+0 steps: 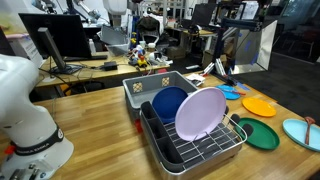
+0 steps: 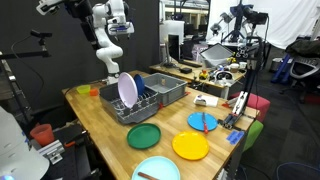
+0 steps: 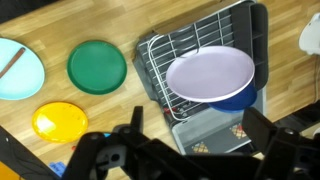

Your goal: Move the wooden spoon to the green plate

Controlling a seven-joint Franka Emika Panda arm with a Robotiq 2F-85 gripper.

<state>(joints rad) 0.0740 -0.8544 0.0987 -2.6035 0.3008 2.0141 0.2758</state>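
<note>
The black two-finger gripper (image 3: 190, 150) hangs wide open and empty over a wire dish rack (image 3: 155, 55). Well off to its upper left in the wrist view, the slim tan wooden spoon (image 3: 11, 62) lies on a pale blue-teal round plate (image 3: 25, 85). The dark green round plate (image 3: 97, 66) sits nearer the gripper, apart from the spoon.

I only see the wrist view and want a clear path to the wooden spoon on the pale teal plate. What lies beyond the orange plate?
Observer: A blue plate with something orange-red on it lies just past the orange plate.
Operator: And past the teal plate, where my picture cuts off?
Observer: The teal plate sits close to the edge of the table; little wood shows beyond it.
</note>
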